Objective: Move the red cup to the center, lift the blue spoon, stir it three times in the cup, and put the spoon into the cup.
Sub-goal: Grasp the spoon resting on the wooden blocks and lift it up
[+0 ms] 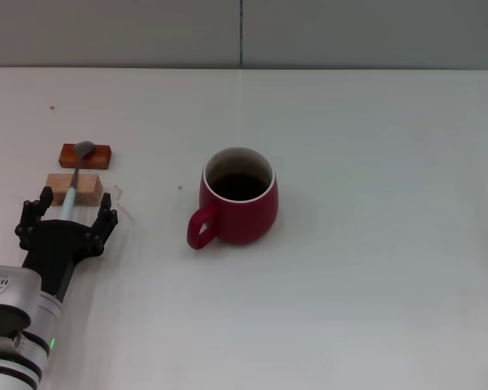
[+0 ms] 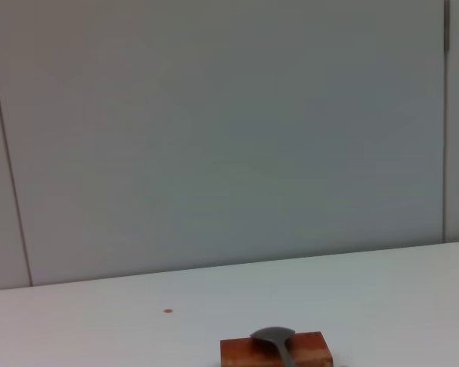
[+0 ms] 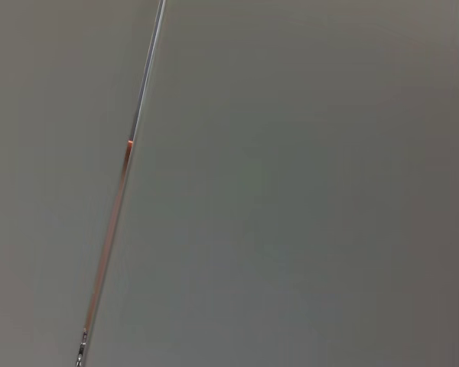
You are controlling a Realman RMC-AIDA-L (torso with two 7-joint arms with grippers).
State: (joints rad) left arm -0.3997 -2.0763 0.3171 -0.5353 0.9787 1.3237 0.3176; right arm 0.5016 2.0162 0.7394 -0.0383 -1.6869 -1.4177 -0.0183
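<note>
The slim blue spoon (image 1: 71, 183), with its grey metal bowl and pale blue handle, lies bridged across a dark orange-brown wooden block (image 1: 87, 154) and a tan wooden block (image 1: 74, 188) at the left of the white surface (image 1: 374, 309). It looks light, stiff and smooth, so likely to slip; the raised handle between tan block and tip seems the best hold. The left pincer (image 1: 71, 218) hangs released, black fingers spread either side of the handle's end. The rounded dark-red ceramic cup (image 1: 240, 206), heavier and breakable, stands near the middle, loop handle toward the robot's left. The right pincer is nowhere visible, and the cup holds a dark liquid.
</note>
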